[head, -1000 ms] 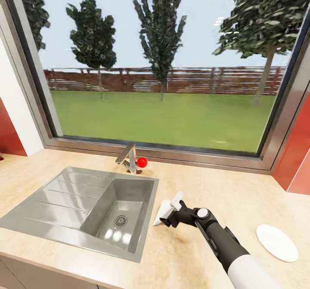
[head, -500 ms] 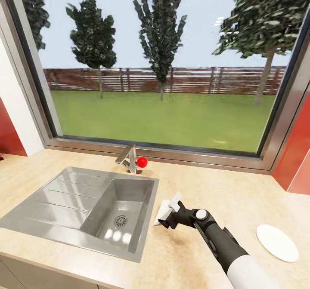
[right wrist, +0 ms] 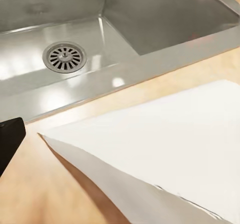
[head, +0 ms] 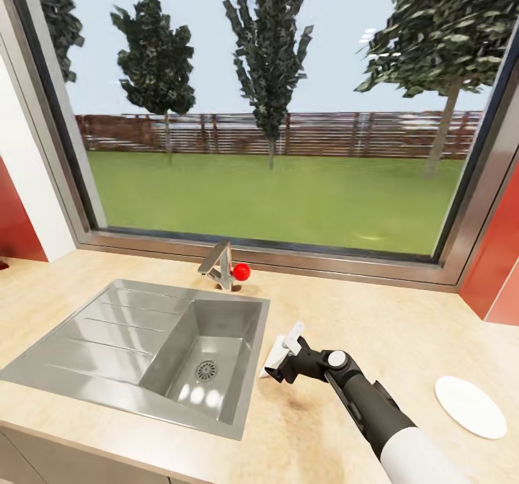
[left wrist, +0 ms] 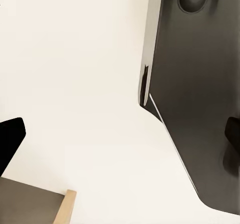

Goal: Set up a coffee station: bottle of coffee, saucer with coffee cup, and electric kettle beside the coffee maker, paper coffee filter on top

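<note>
My right gripper (head: 283, 363) is open at the white paper coffee filter (head: 274, 354), just above the kitchen countertop (head: 375, 325) beside the sink's right rim. In the right wrist view the paper coffee filter (right wrist: 165, 144) spreads wide over the wood grain, with one dark fingertip (right wrist: 9, 143) at the edge. The saucer (head: 470, 406), a flat white plate, lies on the counter at the far right, about an arm's width from the gripper. My left gripper (left wrist: 120, 136) stands open, with its dark fingers at opposite sides of the left wrist view and nothing between them.
A steel sink (head: 108, 340) with a drainboard is sunk into the counter at the left; its faucet (head: 220, 266) has a red knob (head: 241, 271). A big window runs behind it. Red wall panels (head: 497, 268) flank both sides. The left wrist view faces a white surface and a dark panel (left wrist: 200, 84).
The whole picture has shifted slightly: sink, faucet and saucer sit a little further right, so the camera moved. My right gripper stays open at the filter.
</note>
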Available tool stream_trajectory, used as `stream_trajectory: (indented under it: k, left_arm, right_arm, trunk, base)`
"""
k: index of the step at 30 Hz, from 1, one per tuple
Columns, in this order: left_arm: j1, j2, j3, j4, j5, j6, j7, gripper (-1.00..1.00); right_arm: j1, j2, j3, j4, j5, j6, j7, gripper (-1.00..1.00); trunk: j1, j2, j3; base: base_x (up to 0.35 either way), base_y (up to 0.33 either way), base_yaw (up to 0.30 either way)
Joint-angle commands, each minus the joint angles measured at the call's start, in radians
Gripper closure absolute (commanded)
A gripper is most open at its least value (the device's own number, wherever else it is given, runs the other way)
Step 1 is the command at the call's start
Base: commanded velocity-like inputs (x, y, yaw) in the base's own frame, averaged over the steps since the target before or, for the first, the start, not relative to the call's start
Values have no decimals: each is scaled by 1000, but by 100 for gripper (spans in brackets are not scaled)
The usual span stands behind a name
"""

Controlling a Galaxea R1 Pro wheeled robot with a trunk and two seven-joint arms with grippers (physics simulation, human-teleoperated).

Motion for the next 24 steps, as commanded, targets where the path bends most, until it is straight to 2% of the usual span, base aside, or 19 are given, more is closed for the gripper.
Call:
stream_trajectory:
  k: [1, 11, 12, 24]
  left_arm:
    - [1, 0, 1, -2, 6, 1, 1, -100]
    - [1, 0, 1, -1, 6, 1, 1, -100]
    - [1, 0, 1, -1, 6, 1, 1, -100]
    - [1, 0, 1, -1, 6, 1, 1, -100]
  right_arm:
    - [0, 0, -1, -2, 7, 4, 4, -100]
    - [-1, 0, 0, -1, 7, 2, 4, -100]
    - [0, 0, 1, -1, 7, 2, 4, 100]
    - [0, 0, 1, -1, 7, 2, 4, 100]
  trunk:
    - [1, -2, -1]
    - [1, -2, -1]
    - [1, -2, -1]
    - [1, -2, -1]
  base:
    - [0, 0, 0]
    - [0, 0, 0]
    - [0, 0, 0]
    - [0, 0, 0]
